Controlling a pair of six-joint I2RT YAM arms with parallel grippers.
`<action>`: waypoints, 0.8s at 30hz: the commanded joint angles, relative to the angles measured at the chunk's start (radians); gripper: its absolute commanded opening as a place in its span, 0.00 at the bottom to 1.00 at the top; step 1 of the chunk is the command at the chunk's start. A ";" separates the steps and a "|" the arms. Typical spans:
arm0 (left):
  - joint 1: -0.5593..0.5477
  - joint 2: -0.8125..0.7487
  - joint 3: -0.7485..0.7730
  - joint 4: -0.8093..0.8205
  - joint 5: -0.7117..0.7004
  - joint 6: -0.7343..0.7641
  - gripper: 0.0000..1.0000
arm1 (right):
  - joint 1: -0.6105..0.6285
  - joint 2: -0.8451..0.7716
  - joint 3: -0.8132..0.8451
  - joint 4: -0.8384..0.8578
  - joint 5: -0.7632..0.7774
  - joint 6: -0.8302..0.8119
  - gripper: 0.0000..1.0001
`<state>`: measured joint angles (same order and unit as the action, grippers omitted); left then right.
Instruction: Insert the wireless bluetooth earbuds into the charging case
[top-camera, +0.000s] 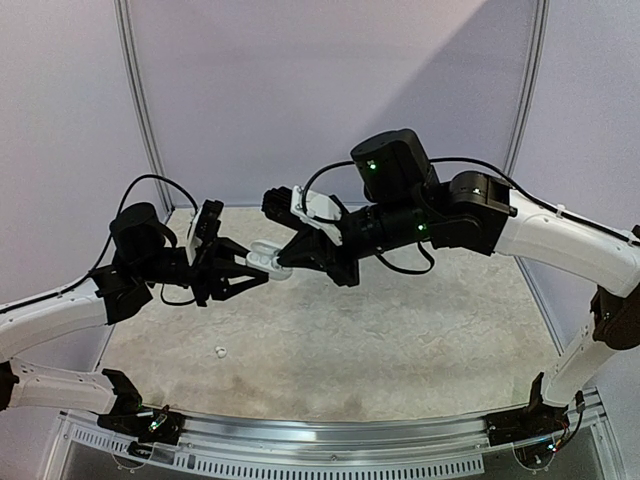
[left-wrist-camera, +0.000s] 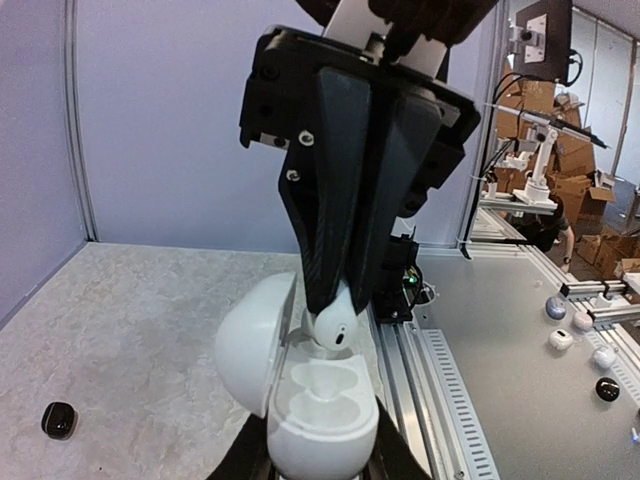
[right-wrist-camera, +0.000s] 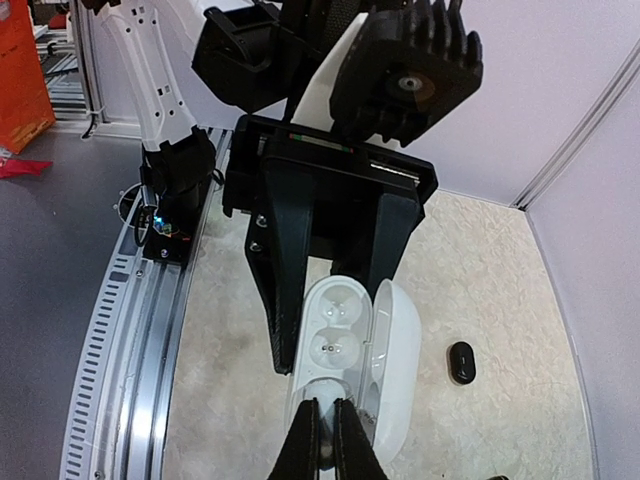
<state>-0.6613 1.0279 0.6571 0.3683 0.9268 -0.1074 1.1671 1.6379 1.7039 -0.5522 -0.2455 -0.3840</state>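
Above the middle of the tabletop (top-camera: 400, 330), well clear of its surface: left gripper (top-camera: 255, 268) and right gripper (top-camera: 292, 262), tip to tip. Jaws of the left one clenched on the white charging case (left-wrist-camera: 320, 425), lid (left-wrist-camera: 252, 345) swung open to the side. Jaws of the right one pressed together on a white earbud (left-wrist-camera: 332, 326), pinched at the very tips. Earbud at the end of the open case away from the left gripper; touching the case or just over it, cannot tell. Two round wells (right-wrist-camera: 334, 345) facing the right wrist camera, beside the raised lid.

Print on the cardboard boxes (left-wrist-camera: 575, 150) beyond the table: too small to read.

Down on the tabletop: two black objects (right-wrist-camera: 461, 361), lying separately, well apart from the case and from both grippers. Also a tiny white piece (top-camera: 219, 351) on the left half, nearer the front, too small to name.

As for edges: pale wall panels (top-camera: 330, 90) closing the back and both sides, with thin metal posts (top-camera: 140, 100) at the corners; slotted metal rail (top-camera: 330, 445) along the near edge, between the arm bases. Wide stretch of marbled surface open below the held case and in front of it, toward the rail. Less room behind, with the bulk of the right arm between case and back wall.
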 joint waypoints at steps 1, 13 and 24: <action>-0.016 0.001 0.015 0.023 0.044 0.030 0.00 | 0.008 0.033 0.025 -0.049 0.016 -0.044 0.00; -0.015 0.001 0.026 -0.008 0.081 0.080 0.00 | 0.008 0.088 0.125 -0.219 0.064 -0.143 0.01; -0.015 -0.003 0.030 -0.025 0.093 0.106 0.00 | 0.006 0.134 0.194 -0.320 0.111 -0.219 0.05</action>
<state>-0.6613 1.0325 0.6571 0.3149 0.9562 -0.0273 1.1797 1.7344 1.8828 -0.7876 -0.2142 -0.5629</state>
